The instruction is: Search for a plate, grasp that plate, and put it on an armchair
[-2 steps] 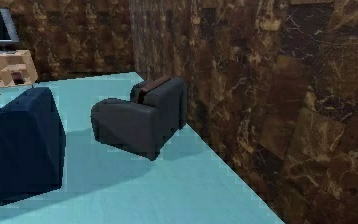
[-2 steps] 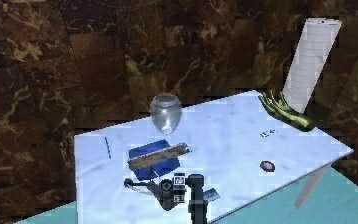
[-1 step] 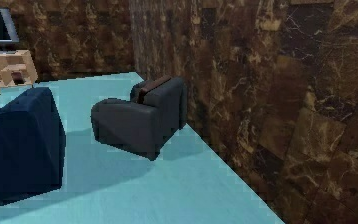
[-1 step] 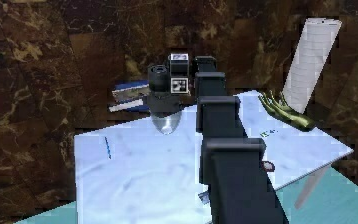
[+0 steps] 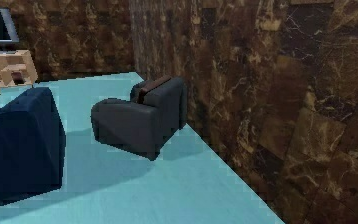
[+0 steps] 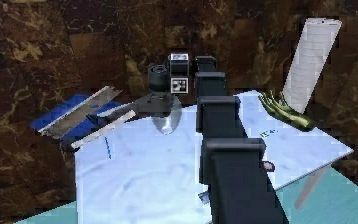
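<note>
Arm (image 6: 232, 150); gripper (image 6: 137, 108) at grey disc (image 6: 167, 122)

A: Forward view, far left: we note a television (image 5: 1, 28) on a wooden stand (image 5: 12, 68), against the brown wall (image 5: 267, 90).
B: Arm side view: we log a white table (image 6: 137, 182). A blue flat item (image 6: 65, 116) overhangs its left edge, and a pale upright panel (image 6: 312, 60) stands at the right.

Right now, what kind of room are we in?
Likely a living room: a dark armchair, a blue upholstered seat near it, and what looks like a television on a wooden stand in the far corner.
</note>
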Controlling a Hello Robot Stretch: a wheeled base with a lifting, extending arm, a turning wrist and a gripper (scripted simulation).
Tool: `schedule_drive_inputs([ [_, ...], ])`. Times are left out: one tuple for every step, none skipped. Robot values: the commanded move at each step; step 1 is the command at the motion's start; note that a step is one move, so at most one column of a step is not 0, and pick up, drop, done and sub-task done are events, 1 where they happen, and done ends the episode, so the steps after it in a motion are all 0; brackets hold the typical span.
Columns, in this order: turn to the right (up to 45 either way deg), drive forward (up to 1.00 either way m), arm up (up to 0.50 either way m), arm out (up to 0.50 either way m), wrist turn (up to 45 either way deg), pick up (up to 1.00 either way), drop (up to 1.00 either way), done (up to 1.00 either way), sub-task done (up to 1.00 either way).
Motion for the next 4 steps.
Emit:
schedule_drive_inputs([
  [0.0,0.0,0.0,0.0,-45.0,0.0,0.0,0.0,0.0],
  [0.0,0.0,0.0,0.0,-3.0,0.0,0.0,0.0,0.0],
  [0.0,0.0,0.0,-0.24,0.0,0.0,0.0,0.0,0.0],
  [-27.0,0.0,0.0,0.0,0.0,0.0,0.0,0.0,0.0],
])
